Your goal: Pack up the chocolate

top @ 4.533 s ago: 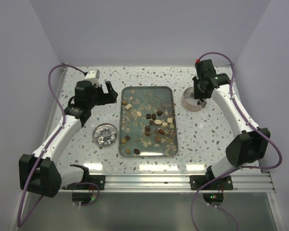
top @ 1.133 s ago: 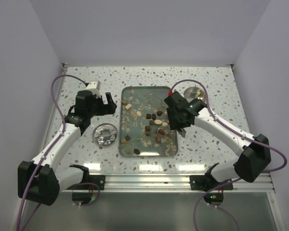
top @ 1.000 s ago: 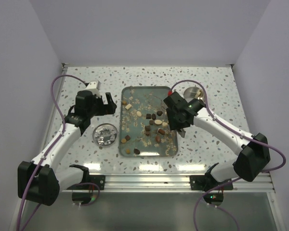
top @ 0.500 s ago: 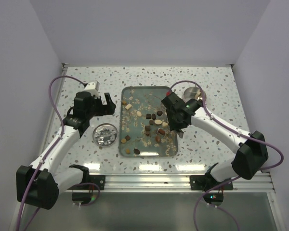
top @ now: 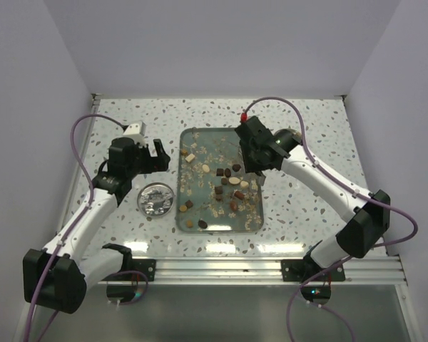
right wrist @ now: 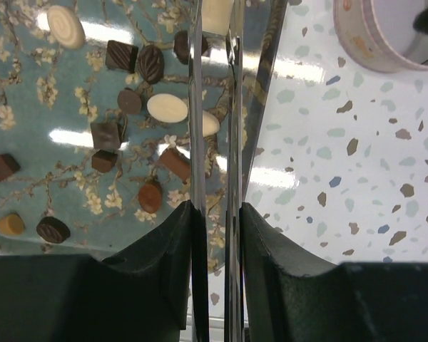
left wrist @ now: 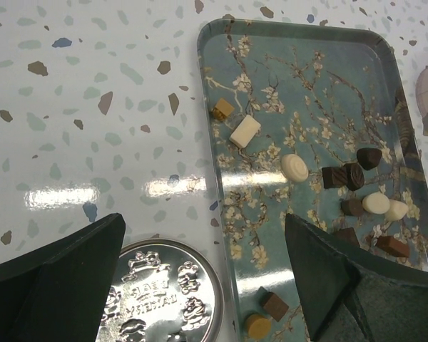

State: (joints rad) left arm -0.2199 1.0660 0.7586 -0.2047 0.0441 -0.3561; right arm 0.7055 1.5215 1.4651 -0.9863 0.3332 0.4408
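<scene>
Over the right edge of the tray (top: 200,140), right claw (top: 256,179) clenched on metal tongs (a cream chocolate (right wrist: 217,16) wedged at their tips), left claw (left wrist: 203,235) gaping, empty, above the table (left wrist: 93,107).

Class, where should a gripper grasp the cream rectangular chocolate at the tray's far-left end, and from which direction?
Across its two long sides, from straight above: the cream rectangular chocolate lies flat and diagonal on the tray, with both sides exposed.

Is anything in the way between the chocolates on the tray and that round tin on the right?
Nothing visible. Between the blue floral tray holding the brown and cream chocolates and the round pale-walled tin lies only bare speckled table. The right end effector holds thin metal tongs above the tray's right edge.
</scene>
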